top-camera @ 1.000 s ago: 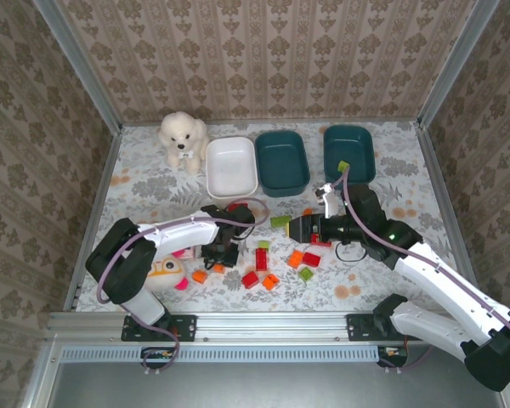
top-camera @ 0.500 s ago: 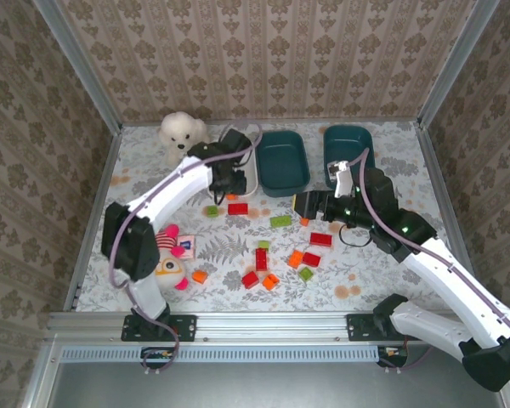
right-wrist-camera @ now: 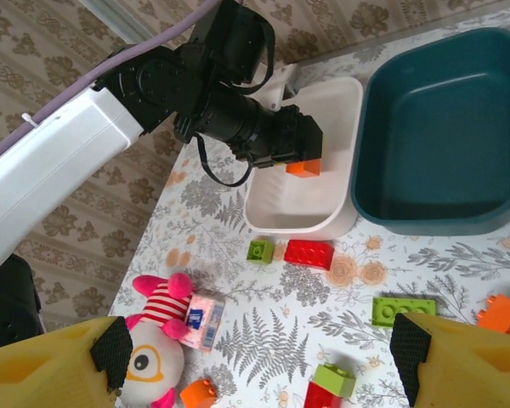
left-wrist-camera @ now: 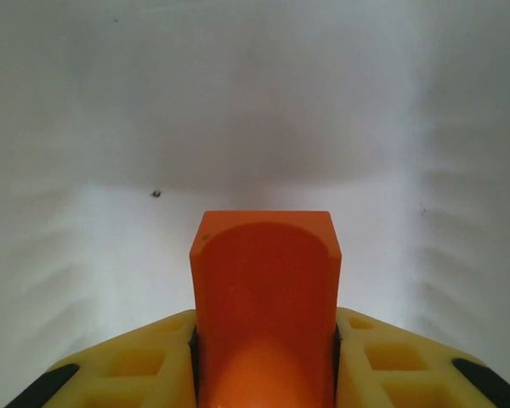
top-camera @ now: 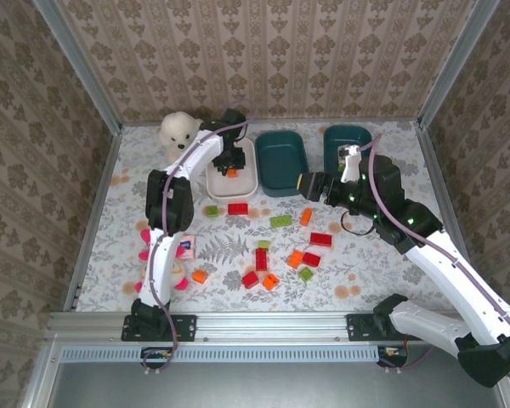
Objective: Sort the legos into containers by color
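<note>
Orange plastic sits in the left gripper [top-camera: 230,167]. Its jaws are pinched narrow on one orange brick [left-wrist-camera: 263,297], and I see it held over the white bin [top-camera: 229,189], around the bin's middle. A second ago that gripper was low on the table [top-camera: 357,285] among the scattered pieces beside the plush doll [right-wrist-camera: 153,348], and half a second ago it had only reached the bin's near rim. Further right, the right gripper [top-camera: 299,183] stands wide with nothing between its fingers. It hovers just off the near right corner of the middle teal bin [top-camera: 280,161]. It has come up from the middle of the scatter, where it was a second ago.

Counting from the left, I see one plush doll, one pink card [right-wrist-camera: 202,319] just beside it and one plush dog [top-camera: 180,129] at the back. There are three bins in a row: the white one, the middle teal one and the right teal bin [top-camera: 340,140]. Thirteen pieces lie loose on the table: five red bricks [top-camera: 237,208], four orange bricks [top-camera: 295,257] and four lime bricks [top-camera: 280,221]. The held brick makes a fifth orange.
</note>
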